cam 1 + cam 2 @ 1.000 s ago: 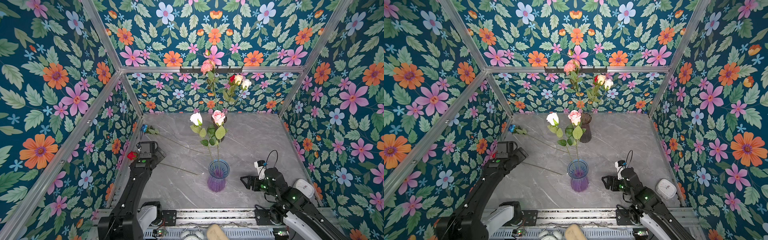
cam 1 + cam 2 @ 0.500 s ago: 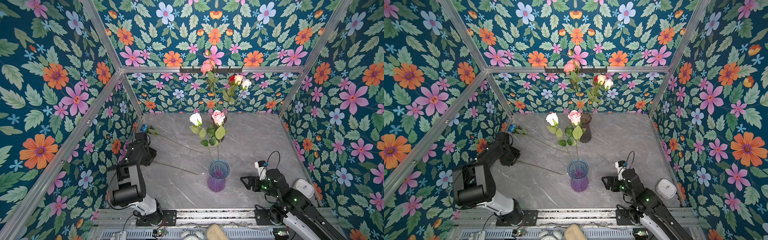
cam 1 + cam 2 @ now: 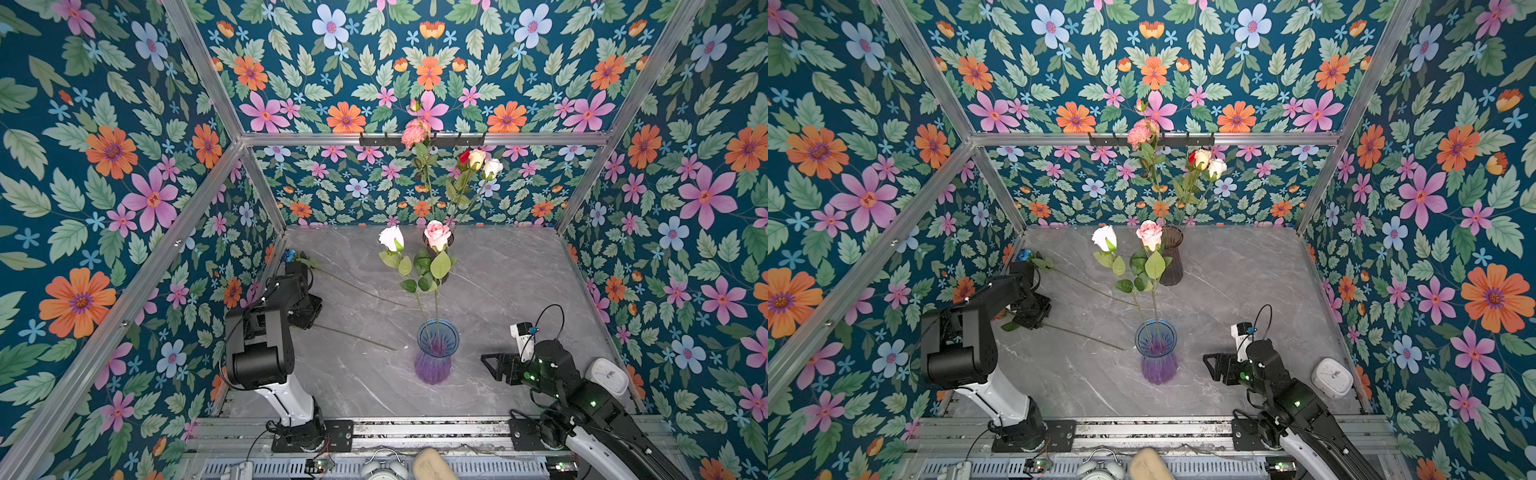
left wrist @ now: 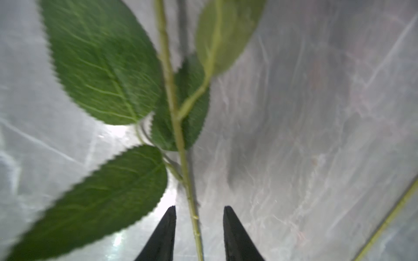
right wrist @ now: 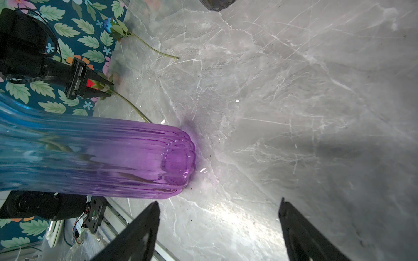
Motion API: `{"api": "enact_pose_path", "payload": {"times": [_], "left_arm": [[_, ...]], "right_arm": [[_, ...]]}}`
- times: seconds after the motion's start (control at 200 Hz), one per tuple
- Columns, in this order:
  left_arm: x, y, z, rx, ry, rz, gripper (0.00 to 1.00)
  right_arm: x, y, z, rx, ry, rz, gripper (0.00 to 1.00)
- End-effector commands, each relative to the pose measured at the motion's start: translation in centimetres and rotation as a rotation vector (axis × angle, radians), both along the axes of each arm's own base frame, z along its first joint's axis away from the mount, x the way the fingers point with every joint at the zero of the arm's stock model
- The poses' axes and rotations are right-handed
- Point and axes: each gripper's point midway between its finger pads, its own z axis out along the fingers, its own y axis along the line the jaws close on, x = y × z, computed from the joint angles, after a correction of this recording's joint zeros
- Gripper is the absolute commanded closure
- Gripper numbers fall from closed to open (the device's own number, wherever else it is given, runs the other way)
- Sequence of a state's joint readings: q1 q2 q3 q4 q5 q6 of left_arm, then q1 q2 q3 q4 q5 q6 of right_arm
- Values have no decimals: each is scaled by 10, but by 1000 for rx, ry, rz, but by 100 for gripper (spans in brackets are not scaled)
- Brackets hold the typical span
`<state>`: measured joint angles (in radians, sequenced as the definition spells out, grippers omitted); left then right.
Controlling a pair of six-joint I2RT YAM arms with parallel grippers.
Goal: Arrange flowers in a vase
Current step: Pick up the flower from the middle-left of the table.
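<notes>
In both top views the left gripper [image 3: 308, 318] is low at the left edge of the tabletop [image 3: 519, 291], over the red rose [image 3: 357, 338], whose long stem lies flat and points toward the glass vase [image 3: 436, 353] near the middle of the front edge; a blue rose [image 3: 286, 254] lies in the far left corner. A white rose [image 3: 391, 238] and a pink rose [image 3: 437, 234] stand in this vase, so I think the stem, if lifted by one end, may swing and knock them, or tip the vase. The right gripper [image 3: 489, 367] hangs toward the front right corner, beside the vase without touching it. In the left wrist view the jaws are about half closed, one on each side of the stem with a gap on both sides, so nothing is gripped yet. The danger is that they close on a leaf [image 4: 106, 61] together with the stem, or that so thin a stem slips out. The stem is pale green with small knots; the leaves are broad, dark and toothed. In the right wrist view the right gripper's jaws stand wide apart and empty; the vase is ribbed, blue above and purple at the base, and the rose's red bloom [image 5: 91, 83] shows behind the left gripper.
</notes>
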<state>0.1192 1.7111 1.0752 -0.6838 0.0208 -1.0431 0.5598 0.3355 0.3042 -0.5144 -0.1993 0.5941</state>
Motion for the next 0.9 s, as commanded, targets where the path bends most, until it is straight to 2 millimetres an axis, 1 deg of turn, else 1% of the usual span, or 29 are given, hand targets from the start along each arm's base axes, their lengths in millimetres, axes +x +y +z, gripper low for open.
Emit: {"api": "enact_pose_path", "payload": {"times": [0.0, 0.08, 0.195, 0.335, 0.485, 0.525, 0.565, 0.595, 0.615, 0.63, 0.72, 0.78, 0.85, 0.895], "left_arm": [[-7, 12, 3, 68, 42, 40, 61], [-3, 10, 1, 54, 41, 38, 61], [-1, 6, -8, 26, 64, 31, 60], [-4, 3, -23, 6, 102, 29, 60], [-6, 1, -31, -1, 107, 28, 63], [-6, 1, -31, 0, 101, 25, 72], [-6, 1, -31, 0, 97, 23, 84], [-5, 1, -30, -2, 90, 17, 90], [-5, 0, -30, -5, 88, 14, 97], [-5, -1, -30, -9, 86, 13, 100], [-2, -3, -28, -21, 76, 2, 100], [1, -3, -22, -23, 58, 2, 100], [9, -4, -7, -28, 6, -3, 100], [17, -5, 9, -29, -44, -9, 100]], "right_arm": [[2, 2, 4, 3, -25, 13, 16], [2, 2, 4, 2, -23, 14, 16], [2, 2, 3, 2, -23, 13, 16], [1, 2, 4, 5, -27, 13, 16], [2, 2, 4, 4, -26, 11, 16], [2, 1, 4, 3, -26, 10, 16], [2, 1, 4, 2, -26, 10, 16], [2, 2, 4, 2, -26, 10, 16], [2, 1, 3, 0, -25, 9, 16], [2, 1, 4, 1, -25, 9, 16], [3, 1, 2, -3, -19, 7, 16], [3, 1, 2, -6, -16, 6, 16], [3, 1, 1, -9, -13, 3, 16], [3, 1, 1, -10, -12, 2, 16]]}}
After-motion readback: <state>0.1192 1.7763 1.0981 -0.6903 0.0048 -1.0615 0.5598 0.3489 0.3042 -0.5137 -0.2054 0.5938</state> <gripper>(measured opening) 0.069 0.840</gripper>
